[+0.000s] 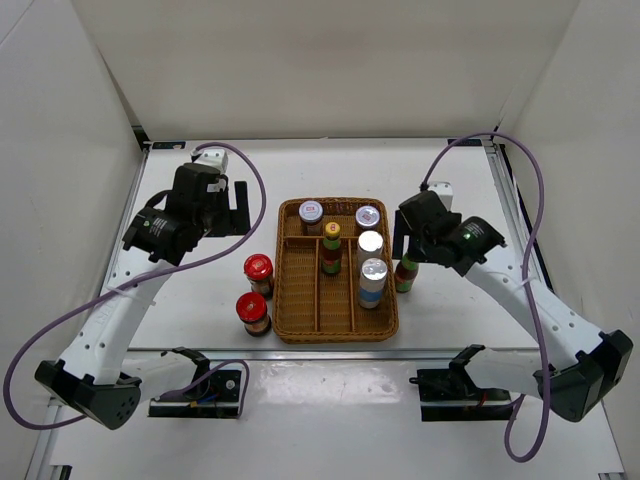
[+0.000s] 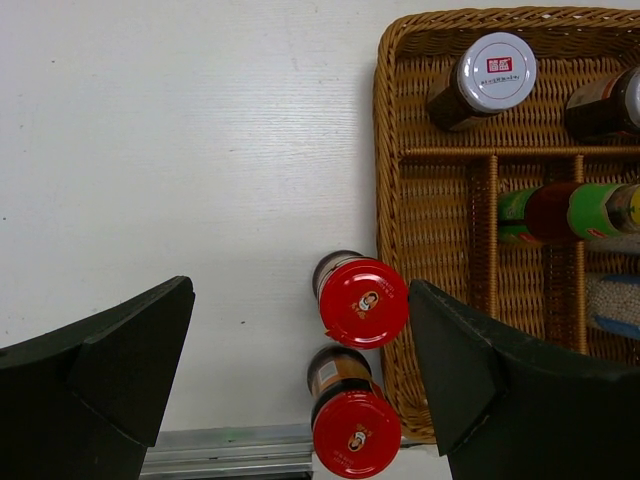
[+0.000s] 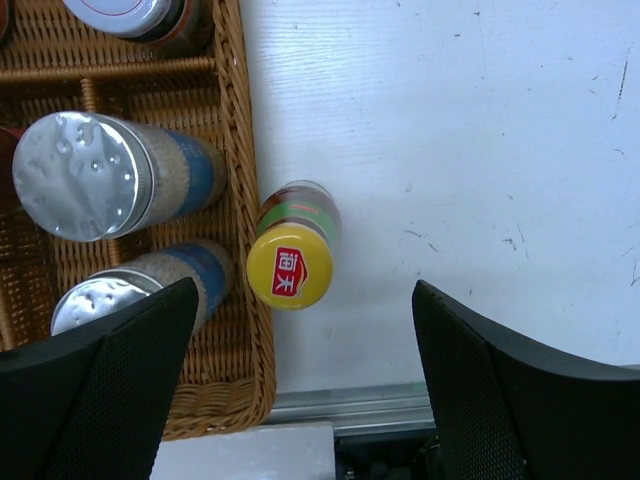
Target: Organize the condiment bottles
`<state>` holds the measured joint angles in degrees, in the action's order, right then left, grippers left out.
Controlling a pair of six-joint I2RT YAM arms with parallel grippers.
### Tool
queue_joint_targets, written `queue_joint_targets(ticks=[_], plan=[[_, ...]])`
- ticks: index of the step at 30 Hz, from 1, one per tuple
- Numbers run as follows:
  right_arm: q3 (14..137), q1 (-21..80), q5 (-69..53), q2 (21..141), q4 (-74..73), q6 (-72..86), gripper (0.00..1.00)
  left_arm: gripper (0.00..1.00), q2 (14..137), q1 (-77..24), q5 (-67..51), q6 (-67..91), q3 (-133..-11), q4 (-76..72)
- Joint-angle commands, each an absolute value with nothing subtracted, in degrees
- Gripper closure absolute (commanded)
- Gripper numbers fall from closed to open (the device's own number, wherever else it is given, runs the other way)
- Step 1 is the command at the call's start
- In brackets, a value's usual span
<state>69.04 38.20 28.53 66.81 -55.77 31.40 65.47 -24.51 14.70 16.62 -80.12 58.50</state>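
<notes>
The brown wicker tray (image 1: 283, 290) holds four silver-lidded jars: two at its back (image 1: 311, 213) (image 1: 368, 216) and two in its right compartment (image 1: 370, 243) (image 1: 373, 270). One yellow-capped bottle (image 1: 331, 232) stands in the middle compartment. Another yellow-capped bottle (image 1: 406, 272) (image 3: 290, 262) stands outside the tray's right rim. Two red-lidded jars (image 1: 258, 268) (image 1: 252, 308) (image 2: 363, 302) (image 2: 356, 432) stand outside the left rim. My left gripper (image 1: 238, 208) (image 2: 300, 285) is open and empty above the red-lidded jars. My right gripper (image 1: 403, 235) (image 3: 305, 288) is open and empty above the outer yellow-capped bottle.
The tray's wicker rim (image 2: 385, 200) (image 3: 240, 150) lies close beside the jars and the bottle. A metal rail (image 1: 200, 350) runs along the table's near edge. White walls enclose the table on three sides.
</notes>
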Motion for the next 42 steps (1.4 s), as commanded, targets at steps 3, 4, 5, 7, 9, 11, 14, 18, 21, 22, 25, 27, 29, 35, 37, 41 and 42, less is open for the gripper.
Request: queue_joint_targets(ticks=[3, 4, 5, 7, 9, 11, 14, 18, 21, 22, 25, 27, 29, 35, 37, 41, 42], plan=[[66.5, 37.9, 31.1, 67.6, -52.1, 34.4, 0.15, 0.01, 64.9, -24.3, 13.7, 17.1, -80.1, 58.4], [66.0, 37.3, 30.4, 68.2, -51.5, 34.4, 0.16, 0.01, 64.9, -24.3, 14.2, 17.1, -80.1, 58.4], [66.0, 37.3, 29.6, 68.2, -51.5, 34.4, 0.16, 0.01, 64.9, -24.3, 14.2, 16.6, -79.5, 58.4], [65.0, 36.7, 29.1, 68.7, -50.3, 34.4, 0.21, 0.01, 64.9, -24.3, 14.2, 16.6, -79.5, 58.4], [65.0, 36.1, 29.1, 69.3, -50.3, 34.4, 0.26, 0.01, 64.9, -24.3, 14.8, 16.6, -79.5, 58.4], [64.4, 36.1, 29.1, 69.3, -49.7, 34.4, 0.29, 0.01, 64.9, -23.7, 14.8, 16.6, -79.5, 58.4], [64.4, 35.6, 28.3, 69.8, -49.1, 34.4, 0.39, 0.01, 64.9, -23.7, 14.8, 16.1, -79.5, 58.4], [65.0, 35.6, 28.3, 69.8, -49.1, 34.4, 0.54, 0.01, 65.4, -23.7, 14.8, 16.1, -79.5, 58.4], [66.6, 35.6, 29.7, 69.8, -51.8, 34.4, 0.7, 0.01, 65.4, -23.7, 14.8, 16.1, -79.5, 58.4], [67.1, 35.6, 30.4, 69.8, -52.5, 34.4, 0.73, 0.01, 65.4, -23.7, 14.8, 16.1, -79.5, 58.4], [69.8, 35.6, 32.9, 69.2, -54.7, 34.4, 0.84, 0.01, 65.4, -23.7, 14.8, 16.1, -79.0, 58.4], [71.5, 35.6, 33.9, 68.6, -55.7, 33.0, 0.91, 0.01, 65.4, -23.7, 14.8, 16.1, -79.0, 58.4], [75.1, 35.6, 34.6, 68.1, -57.3, 31.8, 1.0, 0.01, 64.9, -23.7, 14.8, 16.1, -79.0, 58.4], [89.1, 35.6, 33.1, 68.1, -60.9, 26.7, 1.0, 0.01, 64.3, -23.7, 14.8, 16.1, -79.0, 58.4], [92.9, 36.1, 30.2, 68.1, -61.4, 25.3, 1.0, 0.01, 64.3, -23.7, 14.8, 16.1, -78.5, 58.4], [100.9, 38.6, 23.3, 68.1, -62.0, 23.6, 1.0, 0.01, 64.3, -23.7, 14.8, 16.6, -78.5, 58.4], [103.9, 39.9, 20.2, 68.6, -62.0, 22.8, 1.0, 0.01, 64.3, -23.7, 14.8, 16.6, -78.5, 58.4]])
